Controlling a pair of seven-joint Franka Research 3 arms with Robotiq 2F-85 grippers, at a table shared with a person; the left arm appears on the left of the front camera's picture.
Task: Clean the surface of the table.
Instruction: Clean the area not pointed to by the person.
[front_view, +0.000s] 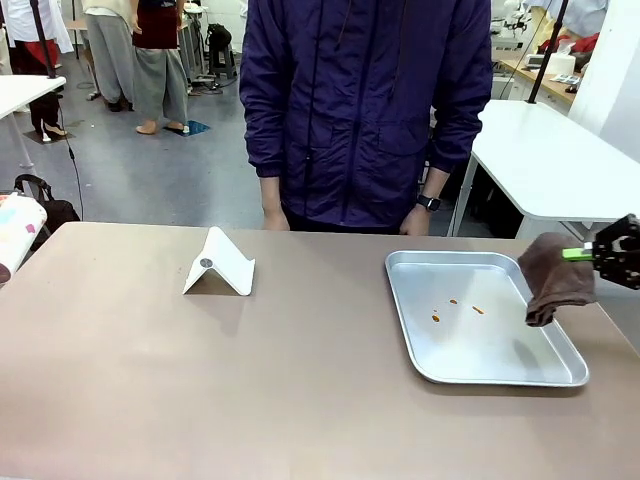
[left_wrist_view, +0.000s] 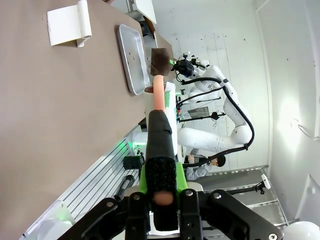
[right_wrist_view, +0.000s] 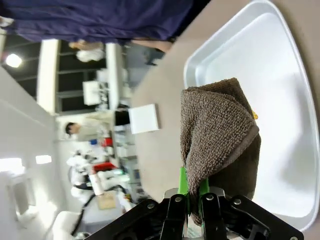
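R gripper (front_view: 580, 254), front view 3 o'clock: black, blocky, bright green pads (right_wrist_view: 183, 183), small screw heads on knuckles. L gripper (left_wrist_view: 162, 192): same build. R arm (left_wrist_view: 207, 140), L wrist view 3 o'clock: glossy white rounded links, black cable alongside. Person (front_view: 355, 110): dark purple zip jacket, cuffed long sleeves, black watch (front_view: 429, 203).

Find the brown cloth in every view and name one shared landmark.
Front view: cloth, far right, hanging from the right gripper at the tray's right rim.
Left wrist view: small, upper middle, just right of the tray.
Right wrist view: centre, above the gripper, tray behind it.
Shared landmark: the silver tray.
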